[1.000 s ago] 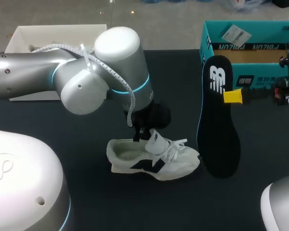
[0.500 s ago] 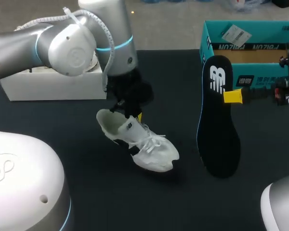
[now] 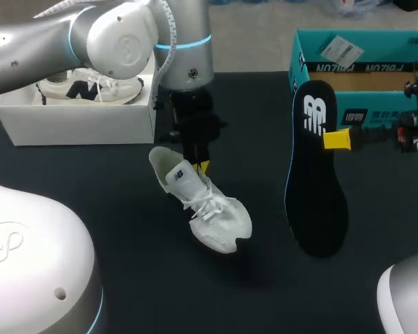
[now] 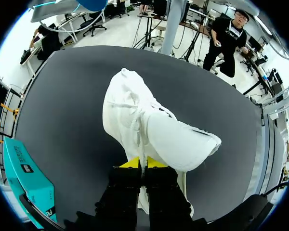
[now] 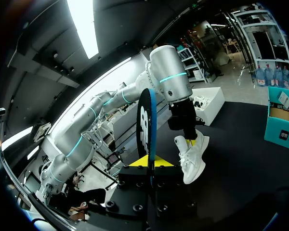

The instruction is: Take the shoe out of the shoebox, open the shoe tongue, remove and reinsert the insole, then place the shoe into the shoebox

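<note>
A white shoe [image 3: 198,205] with a dark side mark hangs toe-down over the black table, its heel opening up. My left gripper [image 3: 200,165] is shut on the shoe's upper edge from above. In the left wrist view a thin white flap of the shoe [image 4: 149,125] is pinched between the yellow tips of the left gripper [image 4: 144,162]. My right gripper [image 3: 336,139] is shut on the black insole [image 3: 315,174], held upright to the shoe's right. The right wrist view shows the insole [image 5: 145,127] edge-on in the right gripper [image 5: 148,162], with the shoe [image 5: 192,154] beyond it.
A teal shoebox [image 3: 362,66] stands open at the back right, behind the insole. At the back left a white box [image 3: 76,122] holds a second white shoe [image 3: 90,87]. The black table [image 3: 125,229] stretches in front of the hanging shoe.
My left arm has lifted the shoe off the table, swung it left and turned it toe-down. The arm now hides less of the white box. The right arm and insole have stayed still.
</note>
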You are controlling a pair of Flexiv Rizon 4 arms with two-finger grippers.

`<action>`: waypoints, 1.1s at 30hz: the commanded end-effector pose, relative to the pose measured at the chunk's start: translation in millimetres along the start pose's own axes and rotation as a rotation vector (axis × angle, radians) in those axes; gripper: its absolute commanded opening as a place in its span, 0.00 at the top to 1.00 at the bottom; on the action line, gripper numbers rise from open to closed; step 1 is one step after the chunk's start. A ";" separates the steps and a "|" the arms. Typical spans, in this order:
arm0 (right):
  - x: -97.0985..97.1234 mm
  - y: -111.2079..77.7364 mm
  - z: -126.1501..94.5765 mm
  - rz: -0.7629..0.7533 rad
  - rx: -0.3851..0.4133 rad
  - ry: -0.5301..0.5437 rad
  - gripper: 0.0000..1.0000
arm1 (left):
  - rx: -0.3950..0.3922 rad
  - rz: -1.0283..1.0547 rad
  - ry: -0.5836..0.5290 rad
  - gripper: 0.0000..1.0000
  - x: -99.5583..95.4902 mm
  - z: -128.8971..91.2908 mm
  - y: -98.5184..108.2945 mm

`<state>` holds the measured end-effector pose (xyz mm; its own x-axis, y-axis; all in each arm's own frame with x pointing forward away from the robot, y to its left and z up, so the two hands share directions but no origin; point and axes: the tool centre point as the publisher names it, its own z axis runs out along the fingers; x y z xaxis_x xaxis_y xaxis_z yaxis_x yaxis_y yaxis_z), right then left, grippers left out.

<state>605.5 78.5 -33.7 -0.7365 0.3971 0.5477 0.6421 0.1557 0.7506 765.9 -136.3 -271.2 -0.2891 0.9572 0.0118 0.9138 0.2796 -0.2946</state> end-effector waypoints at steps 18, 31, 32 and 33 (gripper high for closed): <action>3.2 -9.9 -1.6 0.002 -0.071 -0.007 1.00 | -0.065 0.252 0.288 1.00 -47.1 12.7 17.5; 3.2 -9.9 -1.6 0.002 -0.071 -0.007 1.00 | -0.055 0.245 0.370 1.00 -25.0 16.3 9.9; 3.2 -9.9 -1.6 0.002 -0.071 -0.007 1.00 | -0.055 0.237 0.376 1.00 -23.2 16.9 9.9; 3.2 -9.9 -1.6 0.002 -0.071 -0.007 1.00 | -0.054 0.235 0.379 1.00 -21.7 18.3 10.6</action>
<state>605.4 78.4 -33.7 -0.7365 0.3971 0.5476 0.6421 0.1556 0.7507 778.7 -158.3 -293.7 0.0460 0.9514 0.3046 0.9570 0.0455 -0.2866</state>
